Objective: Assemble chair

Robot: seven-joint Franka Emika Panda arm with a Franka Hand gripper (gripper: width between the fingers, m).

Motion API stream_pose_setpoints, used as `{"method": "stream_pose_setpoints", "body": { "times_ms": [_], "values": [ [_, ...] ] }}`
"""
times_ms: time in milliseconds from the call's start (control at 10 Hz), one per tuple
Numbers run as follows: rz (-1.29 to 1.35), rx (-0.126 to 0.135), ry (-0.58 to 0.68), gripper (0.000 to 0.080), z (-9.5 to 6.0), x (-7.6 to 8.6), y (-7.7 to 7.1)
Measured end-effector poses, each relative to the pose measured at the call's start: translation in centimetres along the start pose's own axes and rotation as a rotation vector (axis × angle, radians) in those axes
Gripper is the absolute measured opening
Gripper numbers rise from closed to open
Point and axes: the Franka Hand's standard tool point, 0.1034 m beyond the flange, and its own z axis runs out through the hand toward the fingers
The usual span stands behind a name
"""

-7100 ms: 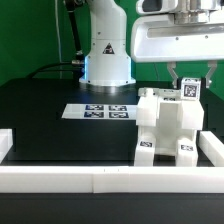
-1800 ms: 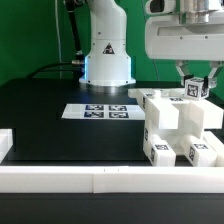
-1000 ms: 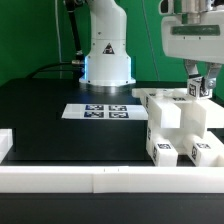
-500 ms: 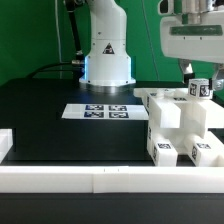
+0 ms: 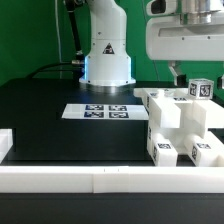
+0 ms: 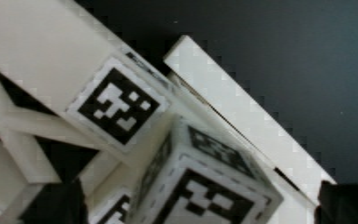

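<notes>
Counted on 1 black desk (image 5: 45,110): 1 chunky matte-white plastic chair (image 5: 178,125), 1 thin flat white marker board (image 5: 100,111), 1 white robot arm (image 5: 106,50), 1 white two-finger end effector (image 5: 196,76) overhead.

Bright, even overhead light fills the exterior view. The matte-white blocky plastic chair (image 5: 178,128) at lower right of the frame looks slightly washed out, with soft grey shadows between its blocks. In the close wrist view, black-and-white square tag markers (image 6: 119,103) appear soft and blurred.
</notes>
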Motion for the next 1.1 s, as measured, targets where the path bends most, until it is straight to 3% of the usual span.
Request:
{"method": "stream_pose_setpoints", "body": {
  "times_ms": [800, 900, 1000, 1100],
  "values": [
    [-0.568, -0.039, 0.016, 0.0648, 0.23, 0.12, -0.09],
    [-0.566, -0.039, 0.016, 0.0548, 0.23, 0.16, -0.05],
    [-0.566, -0.039, 0.016, 0.0548, 0.23, 0.17, -0.05],
    [-0.564, -0.039, 0.016, 0.0346, 0.23, 0.17, -0.04]
  ]
}}
